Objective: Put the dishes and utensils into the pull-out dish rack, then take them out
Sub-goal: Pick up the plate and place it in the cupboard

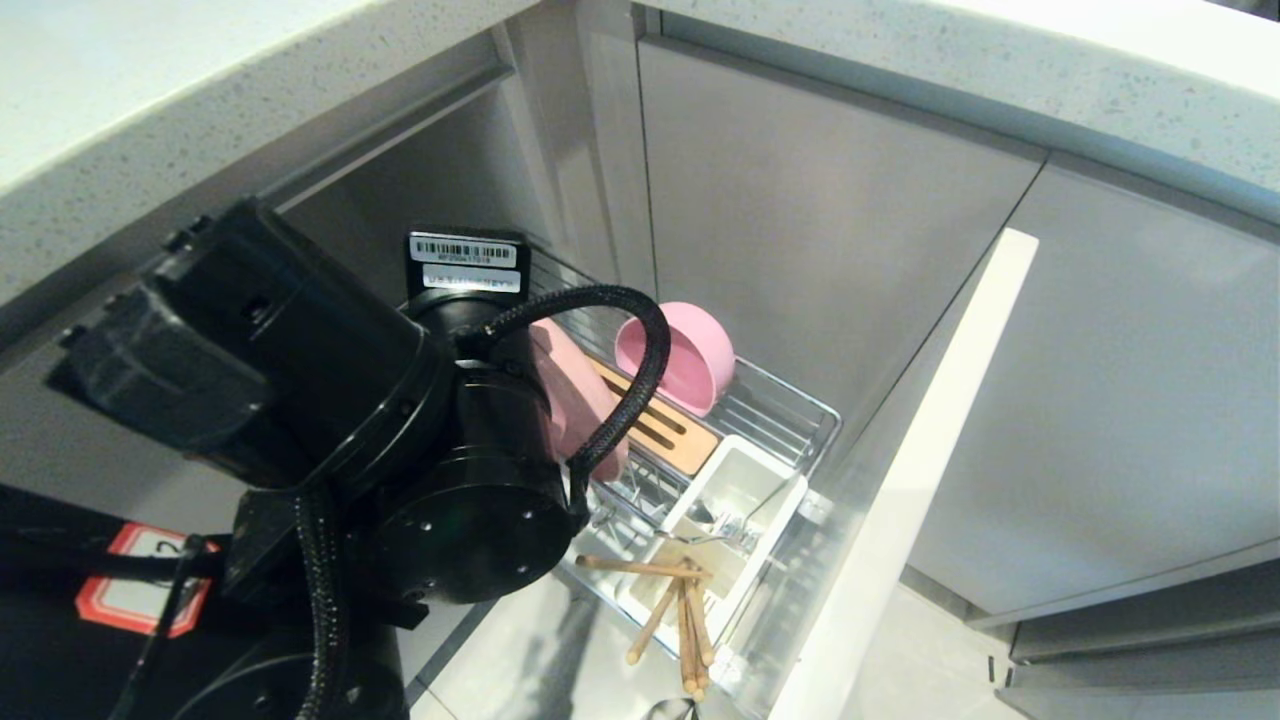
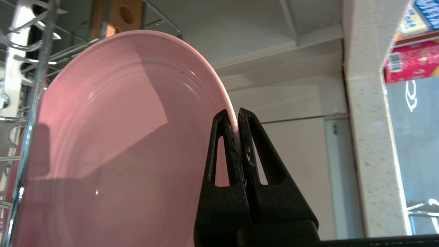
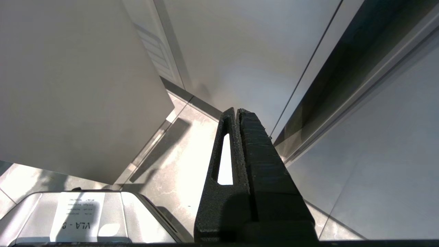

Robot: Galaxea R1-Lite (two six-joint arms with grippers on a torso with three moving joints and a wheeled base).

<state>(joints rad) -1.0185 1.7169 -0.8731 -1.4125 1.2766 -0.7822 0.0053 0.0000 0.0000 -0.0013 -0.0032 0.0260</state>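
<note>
My left gripper (image 2: 236, 118) is shut on the rim of the pink plate (image 2: 113, 137), which stands on edge among the chrome wires of the pull-out dish rack (image 2: 34, 68). In the head view the left arm hides most of the plate (image 1: 580, 400), and the rack (image 1: 800, 410) stands pulled out. The pink bowl (image 1: 680, 360) sits tilted at the rack's far end, beyond the slotted wood strip (image 1: 665, 430). Wooden chopsticks (image 1: 680, 610) and a silver fork-like utensil (image 1: 725, 525) lie in the white utensil box (image 1: 700, 500). My right gripper (image 3: 237, 111) is shut, empty, above the floor.
The rack's pale front panel (image 1: 900, 480) runs along its right side. Grey cabinet doors (image 1: 820, 200) stand behind, and a speckled countertop (image 1: 150, 100) overhangs at left and top. Pale tiled floor (image 1: 520, 650) lies beside the rack.
</note>
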